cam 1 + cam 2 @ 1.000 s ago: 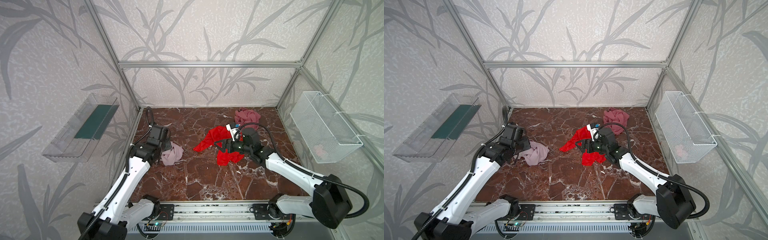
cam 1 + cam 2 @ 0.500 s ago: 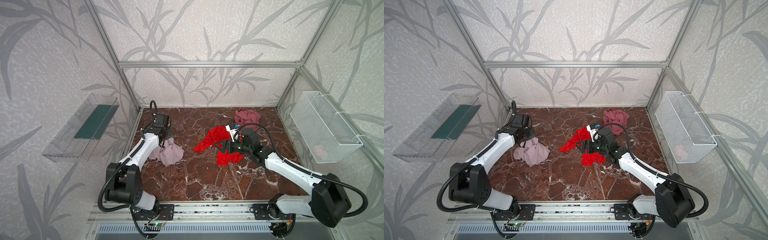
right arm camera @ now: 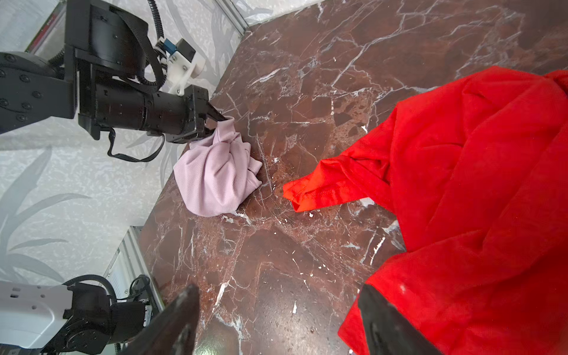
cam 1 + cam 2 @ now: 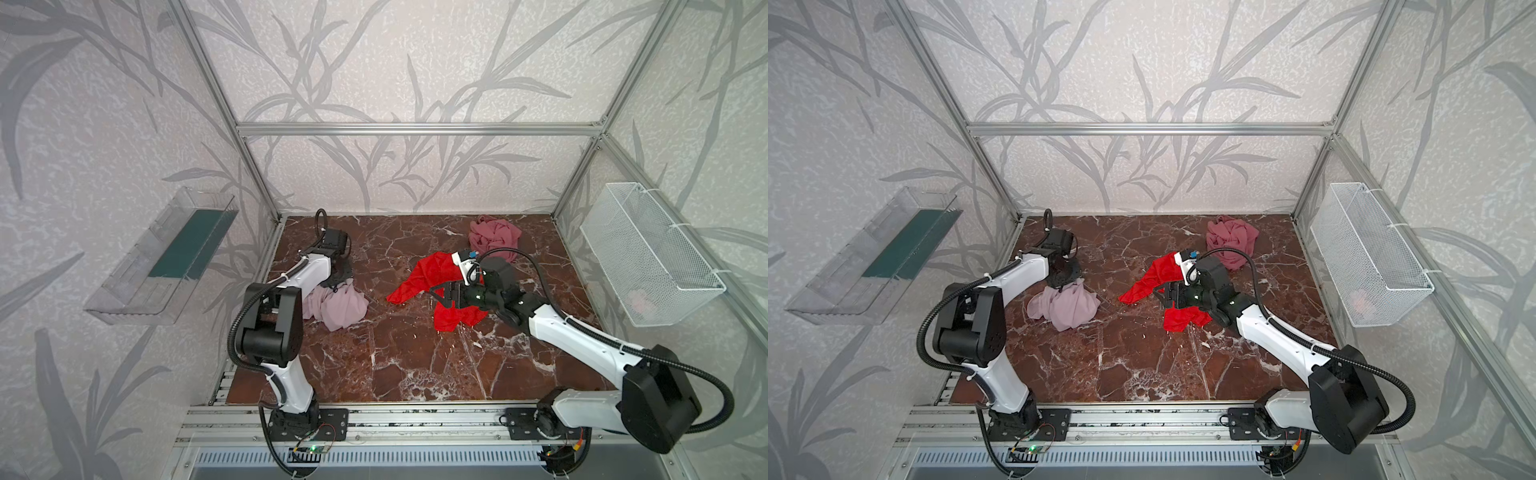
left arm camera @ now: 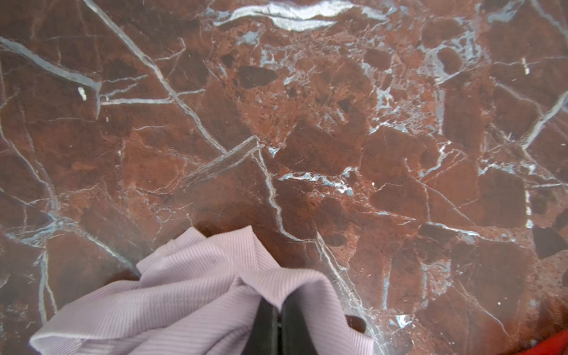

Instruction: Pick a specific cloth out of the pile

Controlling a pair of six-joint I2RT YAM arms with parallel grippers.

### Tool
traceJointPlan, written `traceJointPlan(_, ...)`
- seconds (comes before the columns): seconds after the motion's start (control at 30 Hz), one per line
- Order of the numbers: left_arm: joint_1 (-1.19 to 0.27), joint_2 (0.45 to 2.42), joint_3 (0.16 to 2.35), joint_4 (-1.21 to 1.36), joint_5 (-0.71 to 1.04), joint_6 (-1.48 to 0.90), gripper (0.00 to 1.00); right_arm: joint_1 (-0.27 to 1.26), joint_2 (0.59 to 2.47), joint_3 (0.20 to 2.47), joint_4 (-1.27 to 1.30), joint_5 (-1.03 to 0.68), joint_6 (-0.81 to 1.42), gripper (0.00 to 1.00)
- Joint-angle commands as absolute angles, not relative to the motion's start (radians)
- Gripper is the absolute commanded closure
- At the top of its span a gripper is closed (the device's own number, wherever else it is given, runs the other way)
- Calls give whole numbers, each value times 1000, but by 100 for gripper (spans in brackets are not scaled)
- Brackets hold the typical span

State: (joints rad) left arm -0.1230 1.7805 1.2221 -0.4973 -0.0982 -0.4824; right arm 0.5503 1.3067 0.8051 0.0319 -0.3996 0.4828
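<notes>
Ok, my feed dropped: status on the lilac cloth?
Left gripper shut on lilac cloth. Right gripper open at red cloth edge. Cloths apart, nothing blocking.

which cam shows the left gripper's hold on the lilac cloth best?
Right wrist: the left gripper shows side-on, jaws shut on a bunched fold of the cloth. Left wrist shows mostly tabletop, with closed fingers and fabric at the bottom. In both top views the pinch is small and partly hidden.

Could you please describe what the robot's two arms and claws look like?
The left arm and right arm share white link shells and black joint housings, each trailed by a black corrugated cable. The left claw and right claw are black with slim tapered fingers; a white camera mount with a blue connector sits behind each.
</notes>
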Motion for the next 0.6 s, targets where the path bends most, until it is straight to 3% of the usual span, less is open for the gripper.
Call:
traceJointPlan(0.0, -117, 1746, 1232, -496, -87, -482, 100, 546, 1266, 830, 12, -387, 472, 19)
traceJointPlan(0.1, -117, 1710, 1241, -515, -86, -479, 98, 546, 1244, 825, 5, -376, 474, 19)
traceJointPlan(0.2, -117, 1660, 1246, -532, -95, -476, 67, 546, 1226, 832, -10, -370, 470, 19)
traceJointPlan(0.27, -117, 1618, 1246, -542, -103, -470, 60, 545, 1223, 844, -28, -370, 458, 19)
traceJointPlan(0.57, -138, 1357, 1148, -553, -32, -489, 57, 546, 1205, 842, -31, -364, 449, 19)
